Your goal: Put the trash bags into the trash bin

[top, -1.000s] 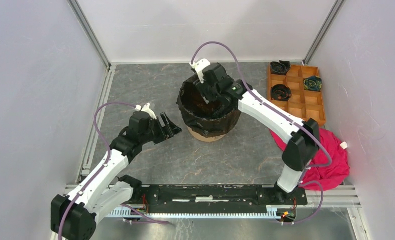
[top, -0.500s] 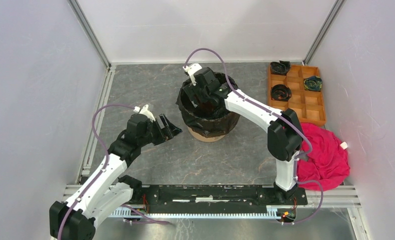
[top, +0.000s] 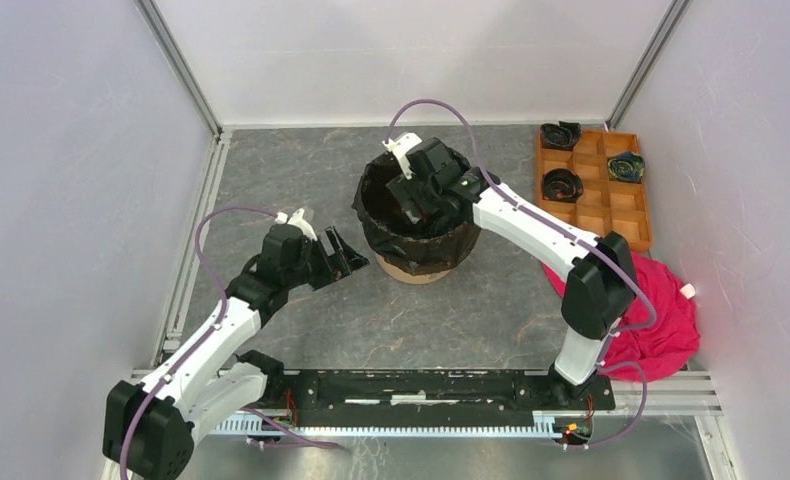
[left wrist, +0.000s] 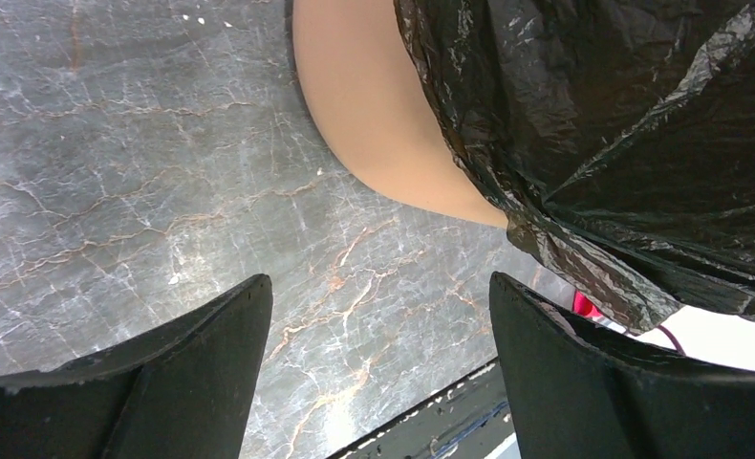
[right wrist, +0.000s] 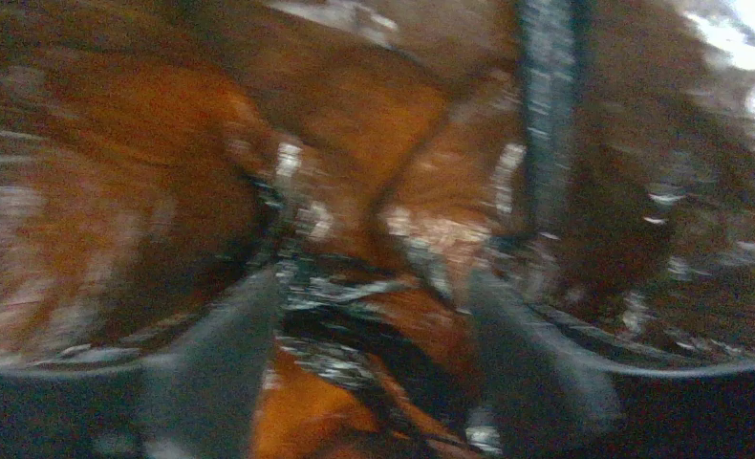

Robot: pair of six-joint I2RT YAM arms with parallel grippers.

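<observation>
The black trash bag (top: 418, 243) lines the orange trash bin (top: 412, 271) and folds down over its rim; only the bin's bare base shows. My right gripper (top: 412, 201) reaches down inside the lined bin. Its view is blurred: its fingers (right wrist: 213, 378) stand apart, with crinkled black film (right wrist: 340, 349) and the orange wall (right wrist: 97, 191) in front. My left gripper (top: 343, 252) is open and empty, low beside the bin's left base. Its view shows the bag's hem (left wrist: 622, 124) over the bin's side (left wrist: 374, 105), above my left gripper (left wrist: 378, 284).
An orange-brown compartment tray (top: 621, 215) with small black rolls (top: 561, 184) stands at the back right. A pink-red cloth (top: 666, 320) lies by the right arm's base. Aluminium rails and white walls bound the grey marble table (top: 301, 170).
My right gripper swung left over the bin, then came back right and lower inside the bag. My left gripper shifted slightly and stays open beside the bin.
</observation>
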